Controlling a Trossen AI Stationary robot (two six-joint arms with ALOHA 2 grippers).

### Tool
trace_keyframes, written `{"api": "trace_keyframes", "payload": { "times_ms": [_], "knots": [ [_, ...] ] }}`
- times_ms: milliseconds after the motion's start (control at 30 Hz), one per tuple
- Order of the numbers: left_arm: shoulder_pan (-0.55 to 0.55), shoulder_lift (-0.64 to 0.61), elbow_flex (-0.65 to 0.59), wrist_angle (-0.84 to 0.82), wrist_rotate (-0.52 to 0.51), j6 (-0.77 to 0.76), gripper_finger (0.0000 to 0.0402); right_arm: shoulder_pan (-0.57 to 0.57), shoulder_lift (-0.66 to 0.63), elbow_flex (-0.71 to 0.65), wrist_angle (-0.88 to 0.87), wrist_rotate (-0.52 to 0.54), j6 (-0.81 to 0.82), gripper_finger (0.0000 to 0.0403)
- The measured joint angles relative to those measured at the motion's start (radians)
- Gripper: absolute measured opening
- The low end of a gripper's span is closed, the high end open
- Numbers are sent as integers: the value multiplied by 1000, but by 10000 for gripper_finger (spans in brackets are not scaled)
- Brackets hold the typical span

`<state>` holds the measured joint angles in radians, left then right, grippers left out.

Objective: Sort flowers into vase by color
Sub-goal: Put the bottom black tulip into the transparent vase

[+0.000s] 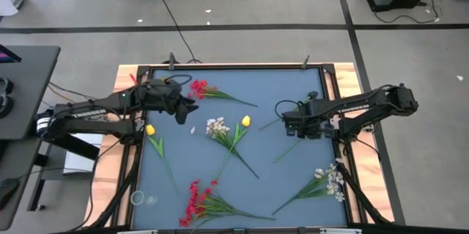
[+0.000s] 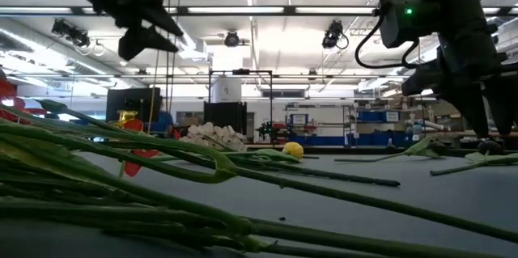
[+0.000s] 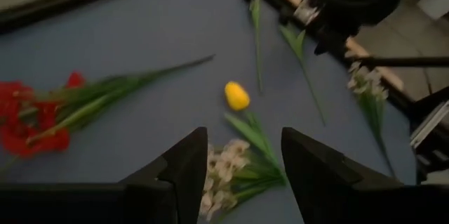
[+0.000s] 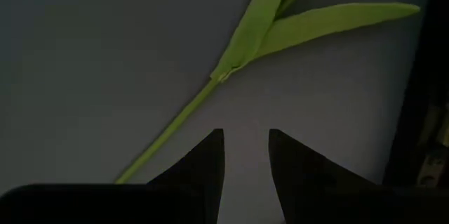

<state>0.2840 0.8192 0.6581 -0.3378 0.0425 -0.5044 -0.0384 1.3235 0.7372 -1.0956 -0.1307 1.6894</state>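
Flowers lie scattered flat on the blue table (image 1: 293, 87). Red sprigs lie at the far side (image 1: 199, 87) and the near edge (image 1: 194, 199). White clusters lie mid-table (image 1: 216, 126) and near right (image 1: 333, 179). Yellow buds lie at the centre (image 1: 245, 121) and at the left (image 1: 150, 129). My left gripper (image 3: 242, 164) is open and hovers to the left of the middle white cluster (image 3: 221, 175), with the yellow bud (image 3: 236, 95) ahead. My right gripper (image 4: 245, 154) is open with a narrow gap, above a bare leafy green stem (image 4: 245, 41). A clear vase is in view at the near left.
A second loose green stem (image 1: 289, 150) lies near the right gripper. A raised dark frame (image 1: 234, 67) and wooden edges border the table. The near red sprig's stems (image 2: 162, 185) fill the low view's foreground. Bare blue surface lies at far right (image 1: 293, 87).
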Motion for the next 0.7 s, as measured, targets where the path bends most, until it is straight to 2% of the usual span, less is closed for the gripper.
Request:
{"api": "trace_keyframes", "payload": {
  "times_ms": [133,400,567,700],
  "knots": [
    [0,0,-12,-8,0,3,188,0,0,-23,21,6,53,123],
    [0,0,-12,-4,-24,54,188,0,0,-132,109,-63,225,123],
    [0,0,-13,-4,-41,73,188,-12,-2,-140,125,-82,224,123],
    [0,-1,-13,-4,-47,75,188,-15,-9,-121,153,-33,238,123]
  ]
}}
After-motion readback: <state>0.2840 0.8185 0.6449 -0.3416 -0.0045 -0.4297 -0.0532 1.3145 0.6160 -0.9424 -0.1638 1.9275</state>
